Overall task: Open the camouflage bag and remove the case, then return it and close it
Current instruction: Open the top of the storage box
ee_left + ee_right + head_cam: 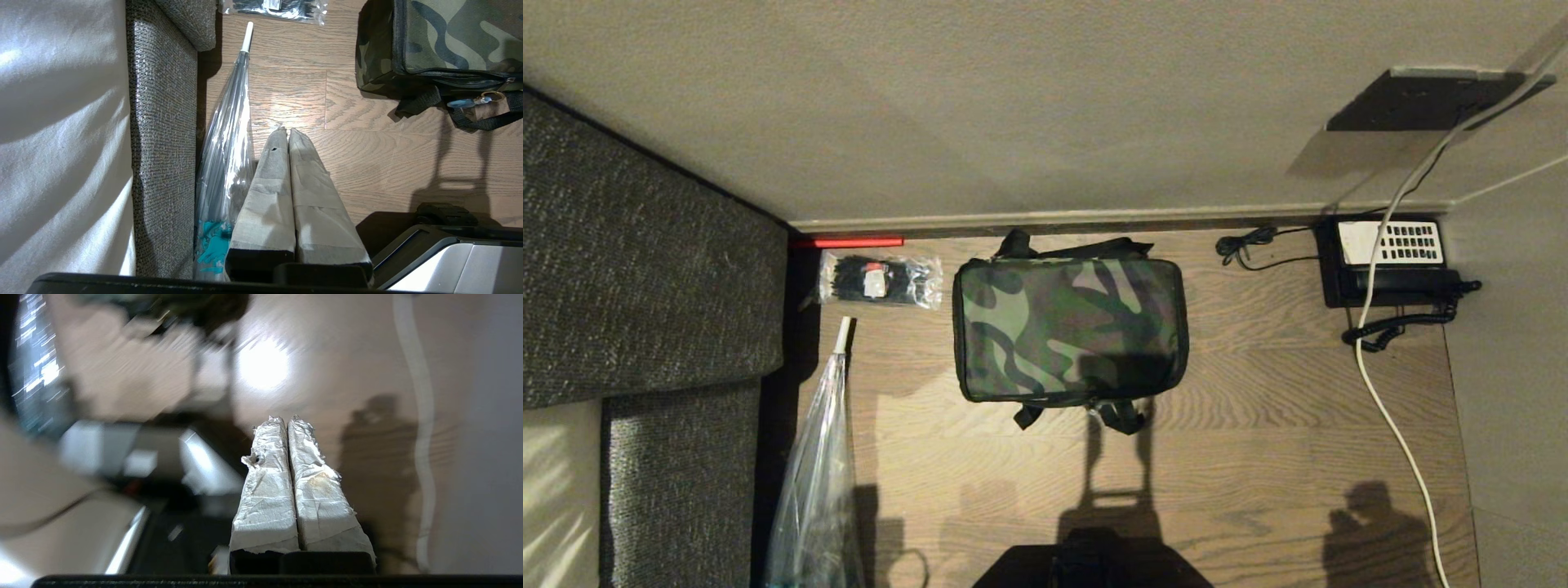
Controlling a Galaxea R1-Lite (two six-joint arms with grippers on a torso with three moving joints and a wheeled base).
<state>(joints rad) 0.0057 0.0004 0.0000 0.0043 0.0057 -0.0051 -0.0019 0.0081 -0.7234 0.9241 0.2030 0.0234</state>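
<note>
Bag zipped shut, both grippers empty

Wood floor (1258, 457) against a beige wall, grey sofa (645, 269) on the robot's left. Camouflage bag (1070, 331) lies closed mid-floor, lid down, black strap handles at its near and far edges; case not visible. Clear packet of black ties (880, 280) just left of the bag, folded clear umbrella (821, 474) along the sofa. Black telephone (1390, 261) far right by the wall, white cable (1388, 408) trailing past it. Left gripper (286, 130) hangs over bare floor near the umbrella, taped fingers pressed together, holding nothing. Right gripper (284, 418) also pressed together and empty, over floor near the white cable; surroundings blurred
</note>
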